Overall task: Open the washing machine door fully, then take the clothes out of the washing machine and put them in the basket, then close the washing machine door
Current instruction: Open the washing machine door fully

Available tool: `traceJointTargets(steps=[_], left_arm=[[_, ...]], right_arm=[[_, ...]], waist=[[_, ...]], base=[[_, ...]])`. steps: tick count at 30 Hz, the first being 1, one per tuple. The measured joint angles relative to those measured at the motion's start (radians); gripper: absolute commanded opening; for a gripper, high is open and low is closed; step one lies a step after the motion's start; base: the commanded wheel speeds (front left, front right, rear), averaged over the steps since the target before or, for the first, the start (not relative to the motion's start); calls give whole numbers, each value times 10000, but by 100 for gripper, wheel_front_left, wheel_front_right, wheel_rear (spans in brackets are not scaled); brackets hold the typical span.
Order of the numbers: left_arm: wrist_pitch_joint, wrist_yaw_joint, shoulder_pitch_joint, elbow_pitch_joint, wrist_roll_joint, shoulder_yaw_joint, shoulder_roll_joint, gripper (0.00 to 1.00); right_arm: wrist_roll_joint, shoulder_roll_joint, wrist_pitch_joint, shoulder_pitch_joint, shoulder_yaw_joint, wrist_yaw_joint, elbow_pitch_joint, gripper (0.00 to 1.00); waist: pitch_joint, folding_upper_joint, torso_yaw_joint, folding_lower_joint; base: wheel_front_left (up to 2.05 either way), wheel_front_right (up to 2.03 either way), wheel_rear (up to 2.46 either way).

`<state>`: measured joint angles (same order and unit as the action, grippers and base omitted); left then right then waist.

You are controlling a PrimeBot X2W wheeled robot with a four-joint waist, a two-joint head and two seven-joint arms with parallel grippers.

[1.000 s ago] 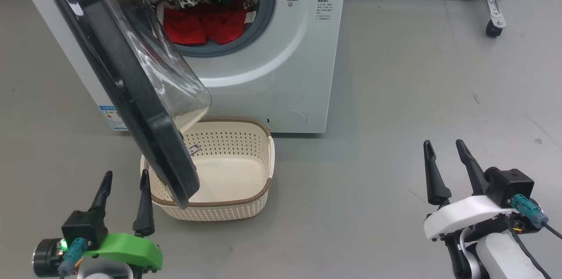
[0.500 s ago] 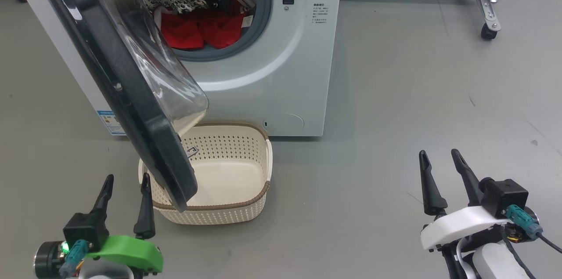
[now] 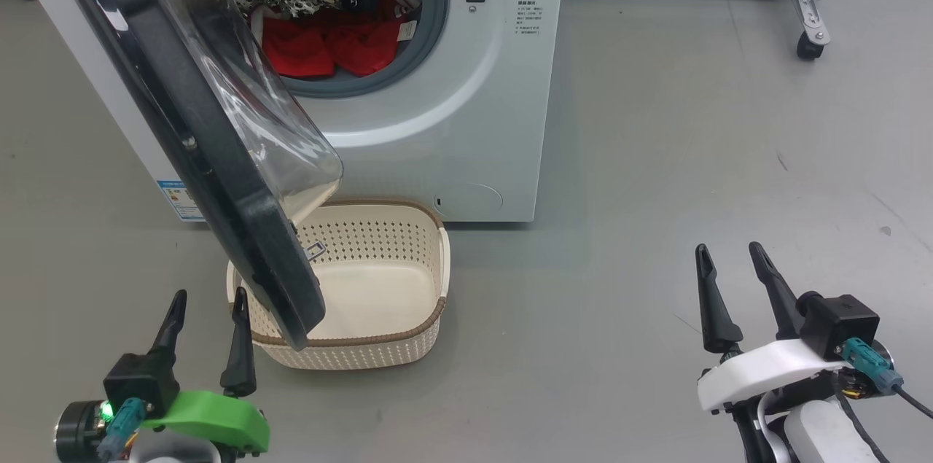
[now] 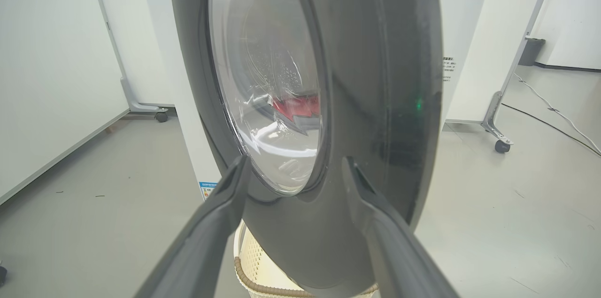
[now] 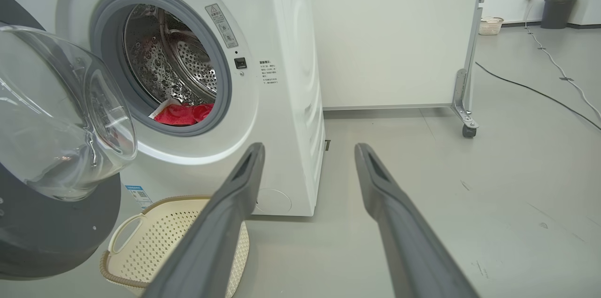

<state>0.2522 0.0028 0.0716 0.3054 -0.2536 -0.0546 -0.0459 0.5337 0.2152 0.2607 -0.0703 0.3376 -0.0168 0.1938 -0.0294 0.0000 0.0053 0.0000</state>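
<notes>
The white washing machine [image 3: 452,120] stands ahead with its black-rimmed door [image 3: 197,149] swung partly open over the basket [image 3: 408,332]. Red clothes [image 3: 328,47] lie inside the steel drum, also visible as clothes [image 5: 183,114] in the right wrist view. The cream basket sits on the floor before the machine, empty. My left gripper [image 3: 208,302] is open, low at the left, just short of the door's lower edge; the door [image 4: 375,101] looms close before its fingers. My right gripper [image 3: 729,253] is open, well to the right over bare floor, holding nothing.
A white panel on a wheeled metal leg [image 3: 809,44] stands at the back right. A cable [image 5: 540,91] runs across the floor far right. Another panel on castors [image 4: 162,115] stands left of the machine. Grey floor spreads between the machine and my right arm.
The whole head view has shifted slightly, so the camera moved. Both grippers stay open; the door, basket and clothes keep their places.
</notes>
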Motion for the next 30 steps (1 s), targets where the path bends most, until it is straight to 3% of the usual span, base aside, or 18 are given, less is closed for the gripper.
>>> traceJointTargets(steps=[19, 20, 21, 23, 30], left_arm=[[0, -10, 0, 44, 4, 31, 21, 100], [0, -13, 0, 46, 4, 33, 21, 95], [0, -46, 0, 52, 4, 33, 21, 52], [0, -69, 0, 73, 4, 33, 23, 0], [0, -98, -3, 111, 0, 31, 31, 0]], right_arm=[[-334, -236, 0, 176, -445, 353, 75, 100], [-334, -257, 0, 176, -470, 360, 75, 100], [-334, -272, 0, 177, -491, 364, 75, 100], [-345, -284, 0, 178, -535, 422, 75, 100], [-431, -341, 0, 187, -627, 535, 115, 100]], waist=[[110, 0, -26, 0], [108, 0, -21, 0], [107, 0, -17, 0], [103, 0, -7, 0], [86, 0, 30, 0]], base=[[0, 0, 0], [0, 0, 0], [0, 0, 0], [0, 0, 0], [0, 0, 0]])
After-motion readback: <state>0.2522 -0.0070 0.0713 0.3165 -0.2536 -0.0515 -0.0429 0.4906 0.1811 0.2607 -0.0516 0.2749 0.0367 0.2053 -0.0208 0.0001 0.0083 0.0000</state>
